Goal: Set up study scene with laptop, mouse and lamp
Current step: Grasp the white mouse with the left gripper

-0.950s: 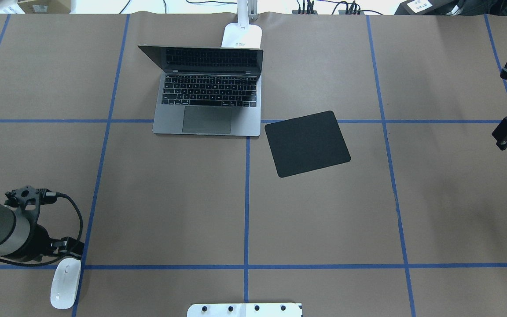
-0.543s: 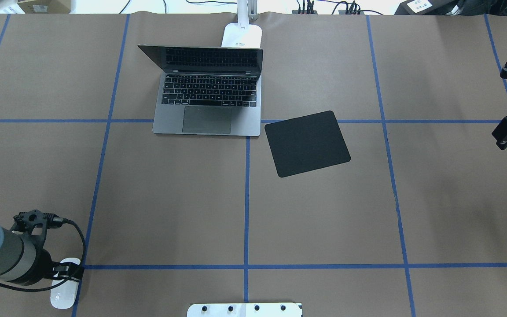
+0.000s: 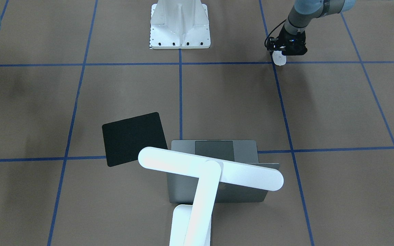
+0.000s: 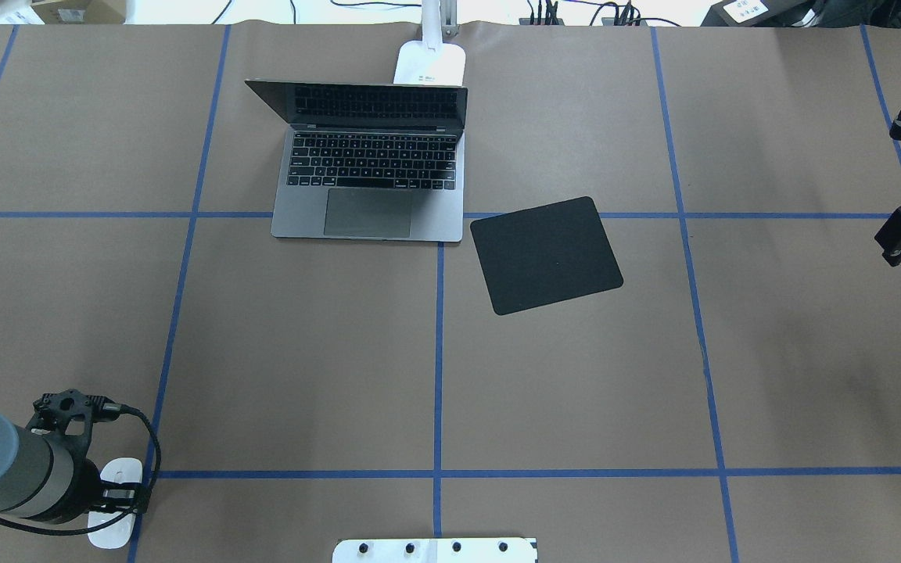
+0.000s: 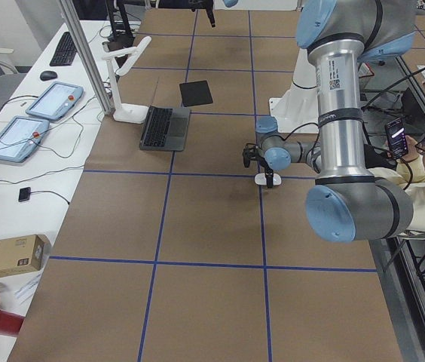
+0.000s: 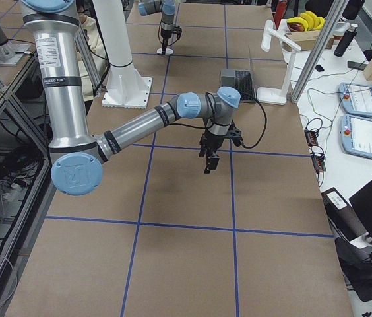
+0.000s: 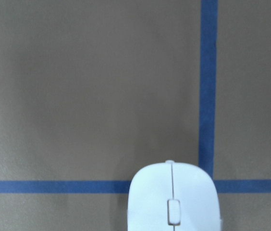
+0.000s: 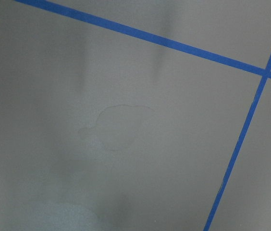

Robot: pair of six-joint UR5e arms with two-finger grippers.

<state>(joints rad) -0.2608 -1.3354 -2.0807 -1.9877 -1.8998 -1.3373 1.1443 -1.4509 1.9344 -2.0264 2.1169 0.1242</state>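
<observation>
The white mouse (image 4: 123, 471) lies on the table at the near left, on a blue tape crossing. My left gripper (image 4: 119, 496) hangs low over its middle, fingers on either side, and looks open. The left wrist view shows the mouse's (image 7: 173, 202) front end at the bottom edge. The grey laptop (image 4: 368, 188) stands open at the far centre. The white lamp (image 3: 210, 169) stands behind it, its bar head over the lid; its base (image 4: 431, 64) shows in the overhead view. My right gripper (image 4: 900, 237) hovers empty at the right edge, apparently open.
A black square mouse pad (image 4: 546, 255) lies askew just right of the laptop. A white ribbed pedestal (image 3: 180, 24) with bolt holes sits at the near centre edge. Blue tape lines grid the brown table (image 4: 576, 391).
My left gripper has moved toward the near edge, from beside the mouse's far end to over its middle. The mouse has stayed in place. The right arm has not moved.
</observation>
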